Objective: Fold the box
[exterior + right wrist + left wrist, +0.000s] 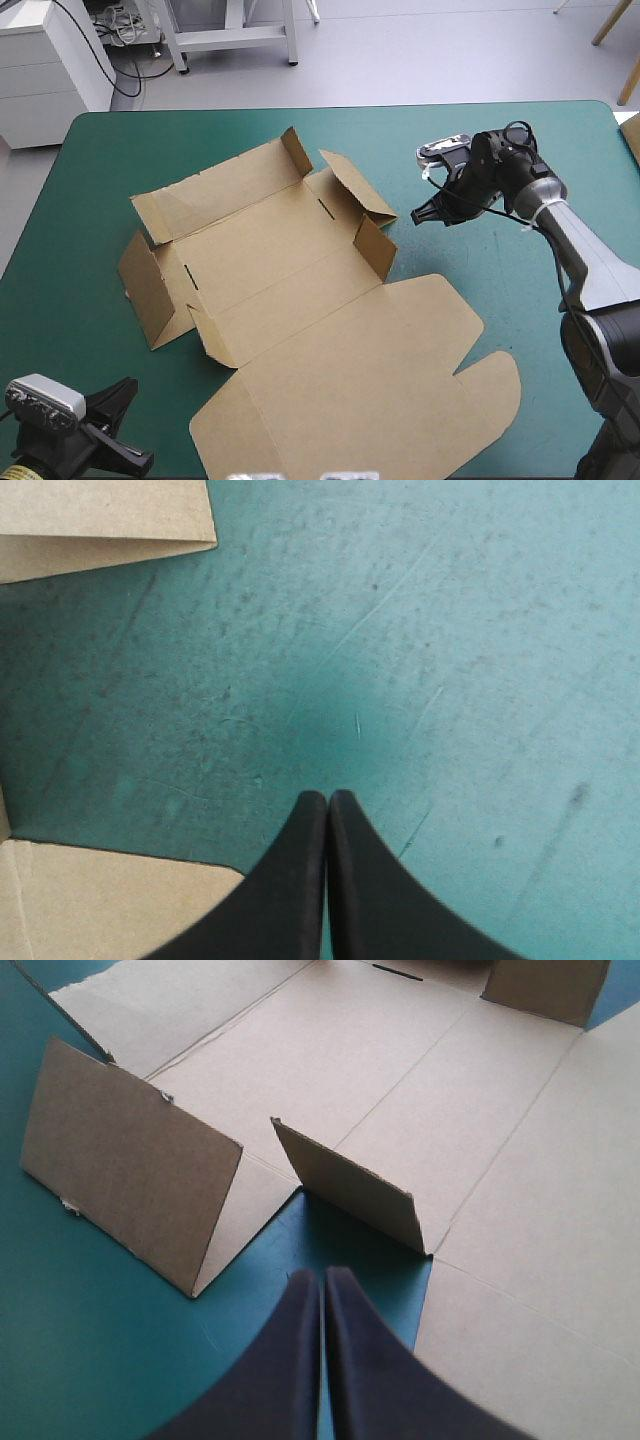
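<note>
Box [330, 340], brown, walls half-raised: left gripper [322, 1275] and right gripper [327, 798] both clenched, empty, off the board; advise nudging right wall [375, 247] upright along its crease.

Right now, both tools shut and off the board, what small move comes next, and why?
Probably nudge the right tool toward the box to raise its near right flap: that flap stands half up, and the tool hovers shut over bare teal-green cover beside it.
</note>
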